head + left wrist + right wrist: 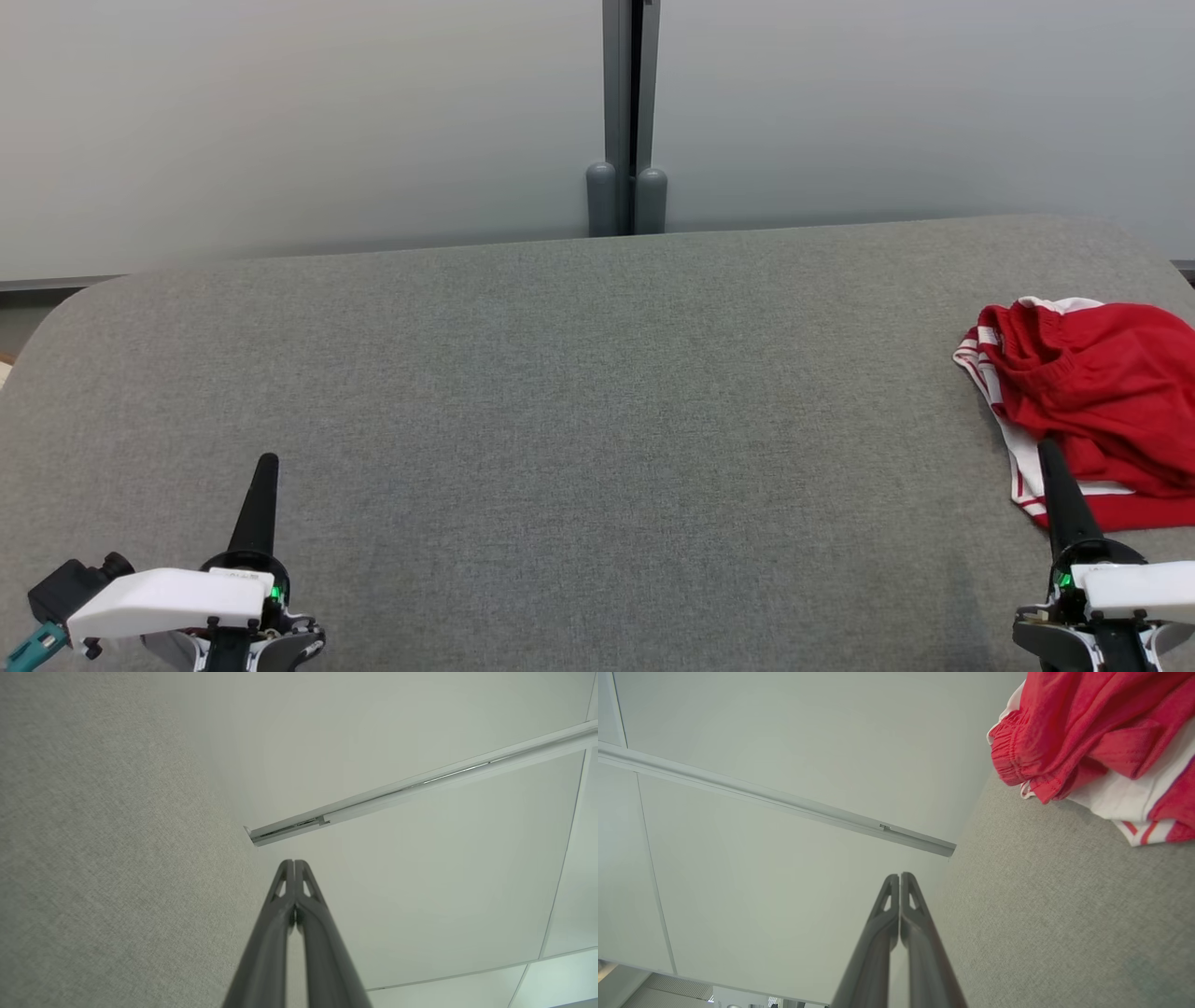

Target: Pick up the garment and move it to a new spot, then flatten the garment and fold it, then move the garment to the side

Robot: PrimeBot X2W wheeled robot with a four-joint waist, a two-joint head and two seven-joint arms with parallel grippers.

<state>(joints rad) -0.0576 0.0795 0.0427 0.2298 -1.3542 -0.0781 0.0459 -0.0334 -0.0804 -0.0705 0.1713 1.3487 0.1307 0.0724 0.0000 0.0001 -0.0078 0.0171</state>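
Left and right jaws are closed tight, empty; red garment lies crumpled on grey surface.

— Where's the garment on your feed?
— I've got the garment at the far right of the grey pad, partly cut off by the head view's edge.
— Lying flat?
— No — crumpled in a heap. It's red, with white side panels and thin red stripes. I can see a gathered elastic band at its left end, and red cloth bunched over the white.
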